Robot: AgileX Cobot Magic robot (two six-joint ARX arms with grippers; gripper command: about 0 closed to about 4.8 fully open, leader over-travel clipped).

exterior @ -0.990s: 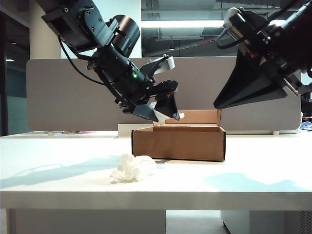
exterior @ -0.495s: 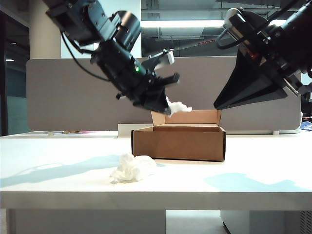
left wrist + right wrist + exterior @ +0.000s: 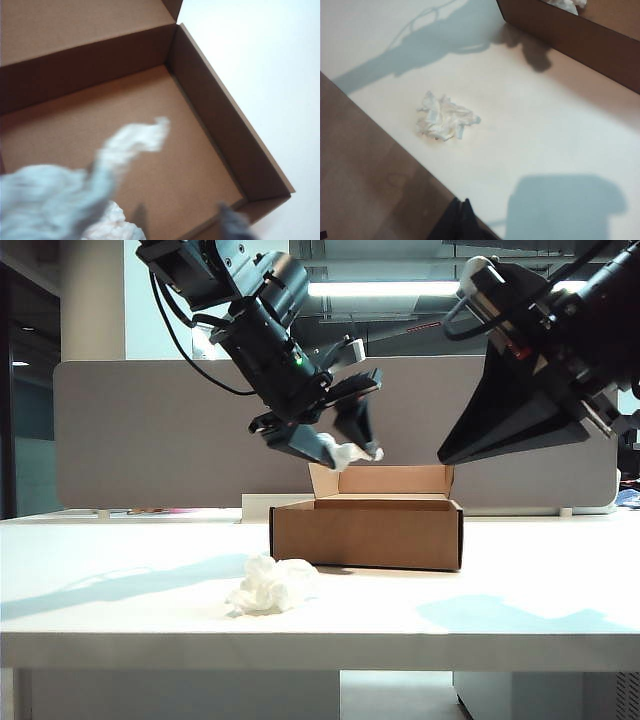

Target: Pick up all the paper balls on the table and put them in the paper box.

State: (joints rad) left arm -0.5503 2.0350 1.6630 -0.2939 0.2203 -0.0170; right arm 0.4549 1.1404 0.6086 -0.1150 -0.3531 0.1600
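Brown cardboard paper box [image 3: 366,532] sits mid-table [image 3: 120,590], grey divider panel [image 3: 150,430] behind it. Left gripper [image 3: 345,445] hangs above the box, jaws spread, a paper wad [image 3: 350,452] dangling between them; another paper ball [image 3: 272,585] lies just left-front of the box. Right gripper [image 3: 450,452] hovers up right of the box, jaws look pressed together.

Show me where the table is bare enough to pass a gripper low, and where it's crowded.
Bare table runs left of the paper ball, and again right of the paper box below the right gripper. The tight spot is between that ball and the box's front left corner. Over the box it is busy: the left gripper hangs there with a wad at its jaws.
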